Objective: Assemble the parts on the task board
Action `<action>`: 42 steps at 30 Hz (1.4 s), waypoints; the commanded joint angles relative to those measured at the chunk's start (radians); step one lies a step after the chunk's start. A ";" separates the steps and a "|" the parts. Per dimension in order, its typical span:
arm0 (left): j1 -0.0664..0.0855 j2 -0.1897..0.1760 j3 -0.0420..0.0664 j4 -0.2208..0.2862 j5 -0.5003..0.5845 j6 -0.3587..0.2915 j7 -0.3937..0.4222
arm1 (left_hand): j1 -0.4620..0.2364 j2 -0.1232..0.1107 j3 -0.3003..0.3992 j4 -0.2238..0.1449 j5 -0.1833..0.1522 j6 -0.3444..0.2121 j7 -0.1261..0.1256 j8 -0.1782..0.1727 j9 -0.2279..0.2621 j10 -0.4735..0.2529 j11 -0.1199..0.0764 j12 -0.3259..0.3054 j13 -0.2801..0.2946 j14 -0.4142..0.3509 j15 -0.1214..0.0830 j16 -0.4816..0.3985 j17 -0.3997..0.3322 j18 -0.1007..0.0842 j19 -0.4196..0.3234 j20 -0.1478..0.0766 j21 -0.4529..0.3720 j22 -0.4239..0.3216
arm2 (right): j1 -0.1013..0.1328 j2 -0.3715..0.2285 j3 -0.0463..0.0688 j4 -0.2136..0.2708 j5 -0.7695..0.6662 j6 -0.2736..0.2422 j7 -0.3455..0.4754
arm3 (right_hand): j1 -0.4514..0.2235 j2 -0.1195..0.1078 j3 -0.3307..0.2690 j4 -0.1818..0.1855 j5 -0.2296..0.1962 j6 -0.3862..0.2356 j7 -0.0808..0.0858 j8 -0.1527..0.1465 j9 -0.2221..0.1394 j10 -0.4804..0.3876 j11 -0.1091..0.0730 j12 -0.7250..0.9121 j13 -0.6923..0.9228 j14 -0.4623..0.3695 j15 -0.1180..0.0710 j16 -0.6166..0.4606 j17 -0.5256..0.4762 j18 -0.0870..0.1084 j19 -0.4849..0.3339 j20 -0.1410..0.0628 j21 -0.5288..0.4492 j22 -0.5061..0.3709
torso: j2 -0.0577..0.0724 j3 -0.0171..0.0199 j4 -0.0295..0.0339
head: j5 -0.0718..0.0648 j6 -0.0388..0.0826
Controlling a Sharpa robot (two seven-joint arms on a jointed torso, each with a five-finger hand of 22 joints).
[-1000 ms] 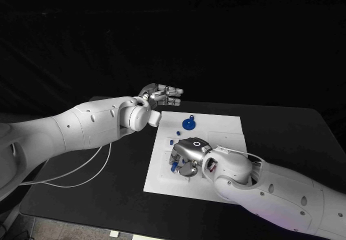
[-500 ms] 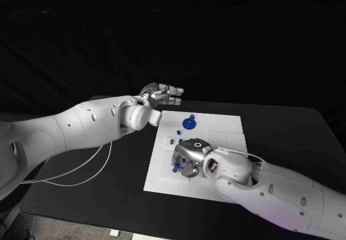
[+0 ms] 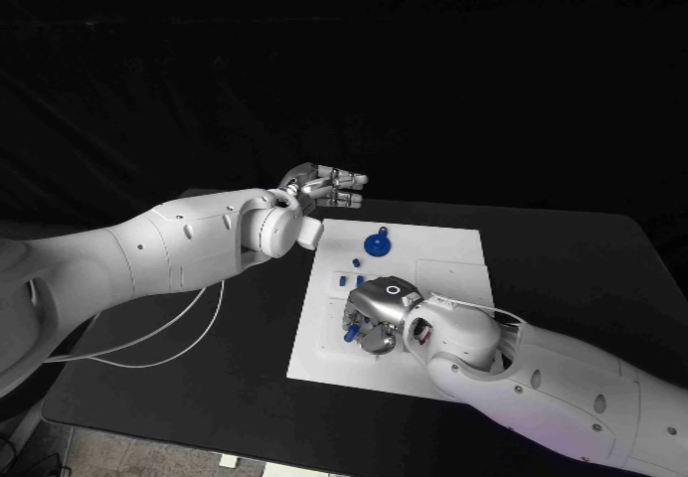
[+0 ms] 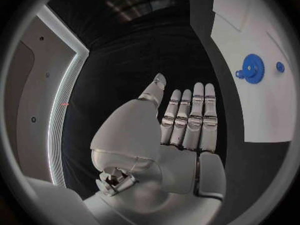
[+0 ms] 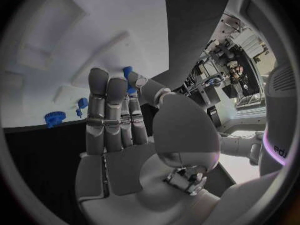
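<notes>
Little has moved since a second ago: your right hand (image 3: 370,323) has shifted a touch nearer over the task board (image 3: 447,248), and your left hand (image 3: 324,187) stays raised over the desk (image 3: 574,258) just beyond the board's far left corner. Left fingers (image 4: 190,120) lie straight and side by side, with nothing between them. Right hand is held above the board's near-left part; in the right wrist view its fingers (image 5: 106,110) pinch a small blue part (image 5: 128,80) at the tips with the thumb. You see a blue gear (image 3: 376,244) lying flat on the board's far half, with three small blue pieces (image 3: 350,266) just nearer, apart from both hands.
</notes>
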 commanded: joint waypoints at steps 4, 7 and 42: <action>0.002 0.003 0.001 0.001 0.001 0.020 0.005 | -0.005 -0.004 0.000 0.005 0.000 -0.006 -0.003 0.002 0.000 -0.002 0.001 0.006 0.000 -0.008 0.003 -0.004 -0.001 0.014 -0.001 0.010 0.003 -0.002 | -0.003 0.006 -0.005 -0.003 -0.053 0.012 -0.015 | -0.001 0.006 0.002 -0.007 0.001 0.010 -0.001 0.004 0.001 0.023 -0.016 0.003 0.001 0.003 -0.007 0.004 -0.001 0.011 0.033 -0.006 -0.003 0.002 | 0.000 -0.0014 0.0008 | -0.003 -0.001; 0.002 0.004 0.001 0.001 0.001 0.021 0.004 | -0.005 -0.004 0.000 0.005 0.000 -0.006 -0.003 0.002 0.000 -0.002 0.001 0.006 0.000 -0.008 0.003 -0.004 -0.001 0.014 -0.001 0.010 0.003 -0.002 | -0.003 0.013 -0.009 -0.005 -0.061 0.013 -0.019 | -0.001 0.006 0.002 -0.007 0.001 0.010 -0.001 0.004 0.001 0.023 -0.016 0.003 0.001 0.003 -0.007 0.004 -0.001 0.011 0.033 -0.006 -0.003 0.002 | 0.000 -0.0022 0.0011 | -0.004 -0.001; 0.002 0.003 0.001 0.000 0.001 0.035 0.001 | -0.005 -0.003 0.000 0.005 0.000 -0.008 -0.002 0.002 0.000 -0.002 0.002 0.006 0.000 -0.008 0.003 -0.003 -0.001 0.015 0.000 0.010 0.003 -0.002 | -0.010 0.030 -0.038 -0.031 -0.004 -0.045 0.000 | -0.039 -0.039 -0.195 0.060 -0.015 -0.112 0.023 0.001 -0.015 -0.125 0.025 -0.001 -0.003 0.004 0.026 -0.009 -0.036 0.020 0.037 0.026 -0.042 -0.058 | 0.000 0.0001 0.0003 | -0.009 -0.001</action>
